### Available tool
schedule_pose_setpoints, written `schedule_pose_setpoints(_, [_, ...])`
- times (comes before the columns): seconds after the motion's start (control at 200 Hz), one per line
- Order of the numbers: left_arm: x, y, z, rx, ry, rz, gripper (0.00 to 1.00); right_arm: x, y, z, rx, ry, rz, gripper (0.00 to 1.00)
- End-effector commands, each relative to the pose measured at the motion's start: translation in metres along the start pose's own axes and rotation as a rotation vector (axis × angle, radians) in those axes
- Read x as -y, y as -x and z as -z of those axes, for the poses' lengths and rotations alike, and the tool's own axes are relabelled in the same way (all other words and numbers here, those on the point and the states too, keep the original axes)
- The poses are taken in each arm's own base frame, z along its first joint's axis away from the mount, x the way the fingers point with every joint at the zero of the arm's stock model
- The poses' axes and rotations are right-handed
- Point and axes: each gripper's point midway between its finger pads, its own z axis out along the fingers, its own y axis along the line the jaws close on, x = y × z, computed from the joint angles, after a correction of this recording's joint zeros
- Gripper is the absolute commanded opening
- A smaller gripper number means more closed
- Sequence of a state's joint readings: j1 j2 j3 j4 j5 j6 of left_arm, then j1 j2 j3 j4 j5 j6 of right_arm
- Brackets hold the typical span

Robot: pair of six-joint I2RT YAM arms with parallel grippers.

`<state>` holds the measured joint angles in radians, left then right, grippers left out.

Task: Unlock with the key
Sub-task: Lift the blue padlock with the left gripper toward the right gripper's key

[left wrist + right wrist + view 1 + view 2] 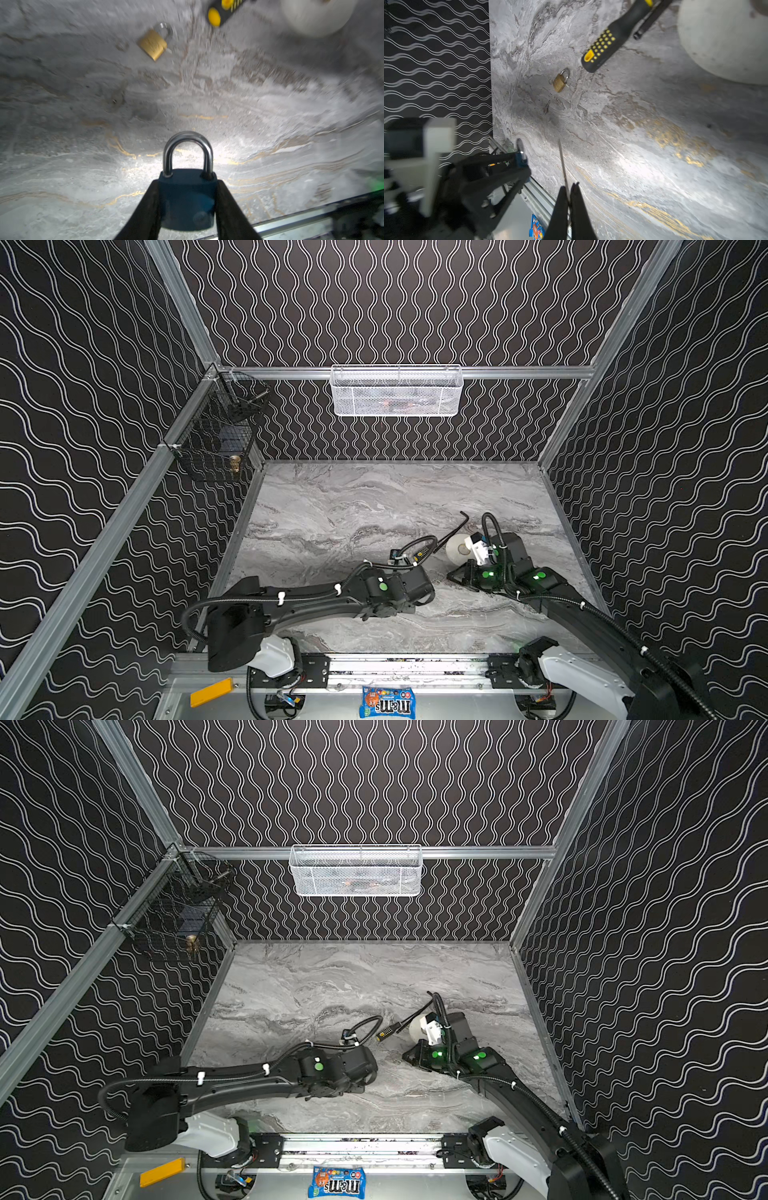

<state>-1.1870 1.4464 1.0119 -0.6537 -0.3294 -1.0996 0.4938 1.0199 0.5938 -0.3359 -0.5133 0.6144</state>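
The desk (374,497) is grey marble-patterned with gold veins; black walls (415,302) of white wavy lines box it in, framed by aluminium rails (519,373); a white mesh basket (397,391) hangs at the rear, a black wire basket (216,439) at the left; a packet (387,702) beyond the desk's front edge reads "m&m's", upside down; the left gripper (188,184) grasps the blue padlock (187,205) by its body near that edge; the right gripper (569,188) is clenched on the thin key (563,164); a brass padlock (560,82) lies further in, its lettering blurred.
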Motion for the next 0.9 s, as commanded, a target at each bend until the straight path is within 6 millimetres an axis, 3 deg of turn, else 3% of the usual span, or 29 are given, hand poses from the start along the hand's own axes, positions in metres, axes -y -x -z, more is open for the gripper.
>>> schedule_pose_setpoints(0.0, [-0.002,0.025,0.011,0.089,-0.032,0.080,0.20,-0.015,0.004,-0.009,0.026,-0.014,0.026,0.00])
schedule_pose_setpoints(0.375, [-0.021,0.069,0.041,0.213,-0.095,0.287,0.13,-0.061,-0.017,-0.047,0.047,0.023,0.072,0.00])
schedule_pose_setpoints(0.651, [-0.034,0.084,0.048,0.263,-0.110,0.404,0.09,-0.092,-0.026,-0.058,0.090,0.127,0.068,0.00])
schedule_pose_setpoints(0.896, [-0.033,0.088,0.048,0.271,-0.108,0.431,0.08,-0.115,-0.031,-0.066,0.104,0.195,0.084,0.00])
